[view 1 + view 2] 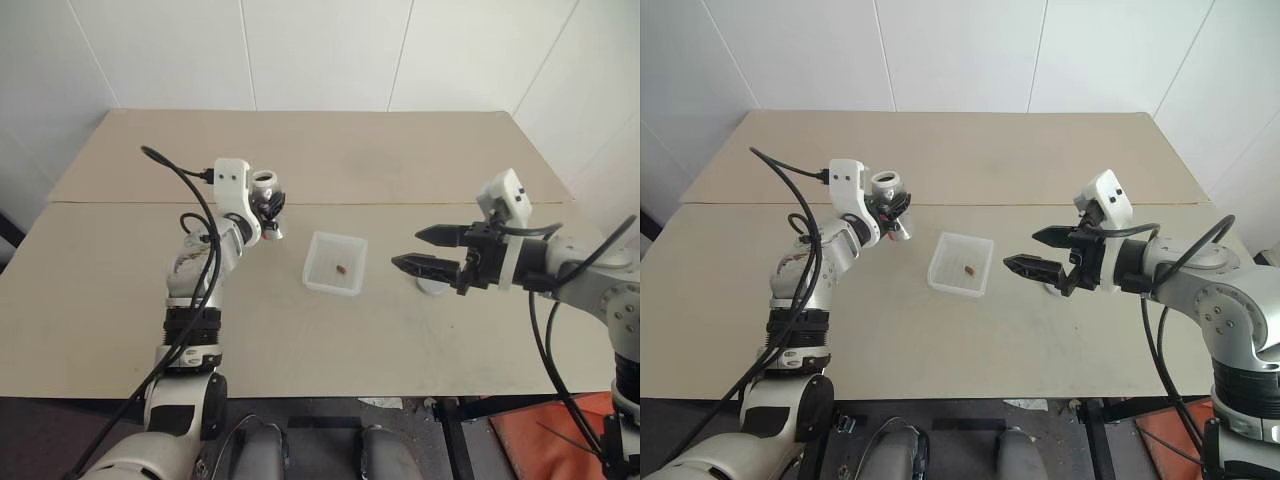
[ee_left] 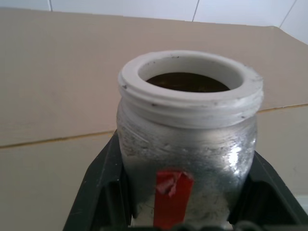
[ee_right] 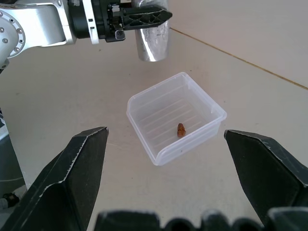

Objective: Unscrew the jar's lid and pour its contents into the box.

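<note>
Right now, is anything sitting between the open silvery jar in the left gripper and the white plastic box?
Nothing visible: bare table separates the silvery-grey jar, held in the left gripper, from the translucent white box.

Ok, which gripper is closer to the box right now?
Right, narrowly. The right gripper hangs open just beside the box, pointing at it. The left gripper, shut on the jar, is up off the box's far left corner.
</note>
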Robot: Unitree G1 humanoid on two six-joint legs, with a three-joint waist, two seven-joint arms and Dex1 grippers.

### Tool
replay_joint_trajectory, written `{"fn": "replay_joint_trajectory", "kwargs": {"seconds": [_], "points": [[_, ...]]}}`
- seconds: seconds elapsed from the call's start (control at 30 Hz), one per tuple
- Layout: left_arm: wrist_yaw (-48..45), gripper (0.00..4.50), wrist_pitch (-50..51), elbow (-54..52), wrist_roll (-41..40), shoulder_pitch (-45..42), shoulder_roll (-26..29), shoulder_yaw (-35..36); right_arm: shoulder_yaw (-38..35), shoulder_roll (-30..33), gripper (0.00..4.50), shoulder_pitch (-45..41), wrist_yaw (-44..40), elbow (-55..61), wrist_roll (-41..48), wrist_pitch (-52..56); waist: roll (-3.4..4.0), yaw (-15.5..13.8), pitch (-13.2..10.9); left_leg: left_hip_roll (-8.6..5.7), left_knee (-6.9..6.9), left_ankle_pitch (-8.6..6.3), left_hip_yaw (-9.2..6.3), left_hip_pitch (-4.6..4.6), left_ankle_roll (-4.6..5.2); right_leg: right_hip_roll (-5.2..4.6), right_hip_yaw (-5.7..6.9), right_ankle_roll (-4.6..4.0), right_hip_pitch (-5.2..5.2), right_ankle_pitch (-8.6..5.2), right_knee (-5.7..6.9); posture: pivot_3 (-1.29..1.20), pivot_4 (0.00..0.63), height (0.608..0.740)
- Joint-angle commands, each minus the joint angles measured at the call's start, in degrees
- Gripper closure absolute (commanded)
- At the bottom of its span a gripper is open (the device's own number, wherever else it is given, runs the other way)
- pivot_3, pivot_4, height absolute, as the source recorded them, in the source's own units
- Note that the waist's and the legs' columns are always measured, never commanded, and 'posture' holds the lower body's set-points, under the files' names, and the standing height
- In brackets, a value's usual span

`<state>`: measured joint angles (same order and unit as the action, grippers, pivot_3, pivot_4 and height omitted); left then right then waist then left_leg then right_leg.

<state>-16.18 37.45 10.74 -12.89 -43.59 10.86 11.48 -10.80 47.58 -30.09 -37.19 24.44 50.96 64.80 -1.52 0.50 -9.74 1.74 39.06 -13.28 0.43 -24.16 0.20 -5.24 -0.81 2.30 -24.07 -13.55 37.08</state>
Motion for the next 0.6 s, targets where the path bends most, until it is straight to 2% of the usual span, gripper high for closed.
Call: {"fn": "replay_joint_trajectory", "kwargs": {"seconds": [0.03, 0.23, 0.57, 0.6], "points": [[-0.1, 2.54, -2.8, -0.6, -0.6, 1.2, 0.8, 0.3, -1.9, -0.4, 0.03, -0.4, 0.5, 1.9, 0.8, -1.7, 0.00, 0.1, 0.0, 0.00, -0.01, 0.00, 0.00, 0.00, 0.00, 0.00, 0.00, 0.00, 0.00, 0.00, 0.00, 0.00, 0.150, 0.740], [-3.7, 2.54, -11.0, -2.8, 0.9, 6.4, 1.5, -3.7, 0.2, -0.4, 0.03, 0.5, -0.1, 1.4, -2.2, -3.7, 0.00, 0.1, 0.0, 0.00, -0.01, 0.00, 0.02, 0.01, 0.00, -0.01, -0.01, 0.00, 0.00, 0.00, -0.03, 0.00, 0.150, 0.740], [-7.3, 2.54, -17.5, -2.4, 2.3, 12.0, 3.1, -7.5, 2.2, -0.8, 0.03, 0.1, -2.0, 0.7, -3.8, -5.1, 0.01, 0.0, 0.0, 0.00, -0.01, 0.00, 0.02, 0.02, 0.00, -0.01, -0.01, 0.00, 0.01, 0.00, -0.10, 0.00, 0.150, 0.740], [-7.1, 2.19, -18.1, -2.5, 2.8, 12.6, 3.4, -7.9, 2.4, -0.8, 0.01, 0.1, -2.4, 0.6, -3.9, -5.4, 0.01, 0.0, 0.0, 0.00, -0.01, 0.00, 0.03, 0.02, 0.00, -0.01, -0.02, 0.00, 0.01, 0.00, -0.10, 0.00, 0.150, 0.740]]}}
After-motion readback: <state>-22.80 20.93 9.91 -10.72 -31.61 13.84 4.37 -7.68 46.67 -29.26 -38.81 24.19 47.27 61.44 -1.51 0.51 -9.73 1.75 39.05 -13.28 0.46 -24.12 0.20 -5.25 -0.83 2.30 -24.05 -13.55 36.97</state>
